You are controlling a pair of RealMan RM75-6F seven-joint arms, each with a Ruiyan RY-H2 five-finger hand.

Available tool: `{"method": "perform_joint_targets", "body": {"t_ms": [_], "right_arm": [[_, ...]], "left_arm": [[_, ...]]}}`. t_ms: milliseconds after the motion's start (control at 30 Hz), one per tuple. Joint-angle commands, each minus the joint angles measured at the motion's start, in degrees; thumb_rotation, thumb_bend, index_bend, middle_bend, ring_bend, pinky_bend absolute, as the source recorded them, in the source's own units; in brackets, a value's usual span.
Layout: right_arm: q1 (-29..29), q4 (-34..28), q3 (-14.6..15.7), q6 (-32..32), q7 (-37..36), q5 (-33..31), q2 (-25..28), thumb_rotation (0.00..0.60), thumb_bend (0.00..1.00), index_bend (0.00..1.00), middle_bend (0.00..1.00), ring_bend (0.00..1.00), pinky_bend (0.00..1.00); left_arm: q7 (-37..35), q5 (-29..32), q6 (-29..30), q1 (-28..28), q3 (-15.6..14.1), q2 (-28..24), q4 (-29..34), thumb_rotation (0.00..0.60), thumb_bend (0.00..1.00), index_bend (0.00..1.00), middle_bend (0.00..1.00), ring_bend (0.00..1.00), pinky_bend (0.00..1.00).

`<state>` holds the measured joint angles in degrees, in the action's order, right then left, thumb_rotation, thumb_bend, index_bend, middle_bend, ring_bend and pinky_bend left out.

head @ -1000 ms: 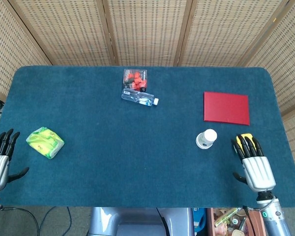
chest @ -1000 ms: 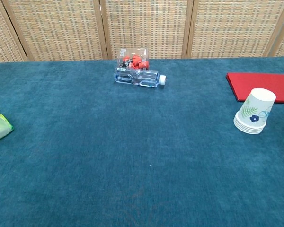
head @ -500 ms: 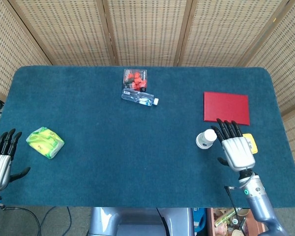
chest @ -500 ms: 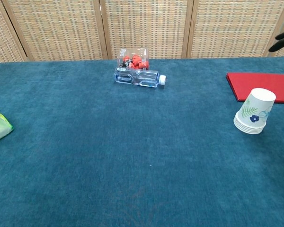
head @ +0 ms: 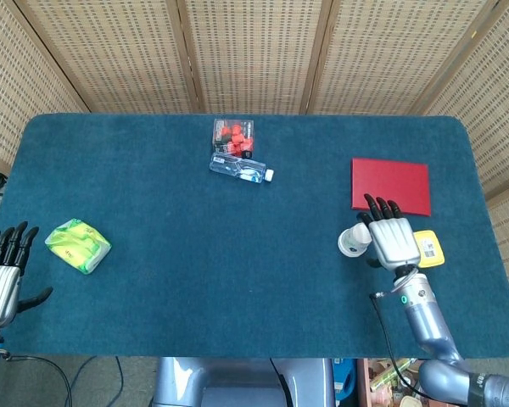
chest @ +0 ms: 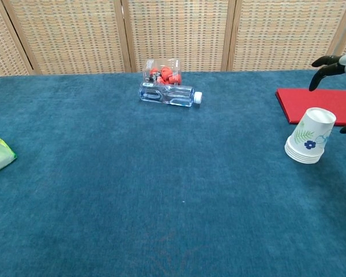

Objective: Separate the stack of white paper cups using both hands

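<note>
The stack of white paper cups [head: 355, 240] [chest: 311, 136] stands upside down on the blue table, right of centre, with a blue flower print on its side. My right hand [head: 393, 237] [chest: 338, 66] hovers just right of the stack with its fingers spread, holding nothing and apart from the cups. At the table's near left corner my left hand [head: 2, 270] hovers with fingers spread and empty, far from the cups; the chest view does not show it.
A red flat pad [head: 390, 186] [chest: 320, 104] lies behind the cups. A yellow object [head: 428, 248] sits just right of the right hand. A clear bottle [head: 240, 169] and a box of red pieces [head: 234, 136] lie at the back centre. A green packet [head: 77, 245] lies near left.
My right hand has moved from the near right edge leftward and forward, up beside the cup stack. The left hand has barely moved. The cups have stayed put.
</note>
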<state>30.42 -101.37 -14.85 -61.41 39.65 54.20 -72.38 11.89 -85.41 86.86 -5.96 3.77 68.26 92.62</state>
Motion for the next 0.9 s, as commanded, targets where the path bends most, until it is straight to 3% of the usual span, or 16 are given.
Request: {"method": "perform_joint_targets", "body": {"t_ms": [33,767,900], "right_arm": [[1.1,1.2,0.1,0.6,0.2,-1.2,-0.7,0.6,0.1,0.28,0.0,0.0,0.14],[8.0,11.0,2.9,4.5,0.5,-9.7,-5.7,0.6,0.1,0.28,0.01,0.0,0.15],[8.7,13.0,3.5,5.0,0.2,-10.2,-6.9,0.6,0.1,0.36,0.06,0.0,0.2]], "left_arm": [[0.1,0.1,-0.1,-0.1,0.0,0.1,-0.1,0.6,0.13,0.0,0.0,0.0,0.0],[0.8,1.0,-1.2,-0.5,0.0,0.8,-1.0,0.6,0.13,0.0,0.0,0.0,0.0],[0.9,1.2,-1.3,-0.5,0.1,0.9,-1.1,0.6,0.13,0.0,0.0,0.0,0.0]]}}
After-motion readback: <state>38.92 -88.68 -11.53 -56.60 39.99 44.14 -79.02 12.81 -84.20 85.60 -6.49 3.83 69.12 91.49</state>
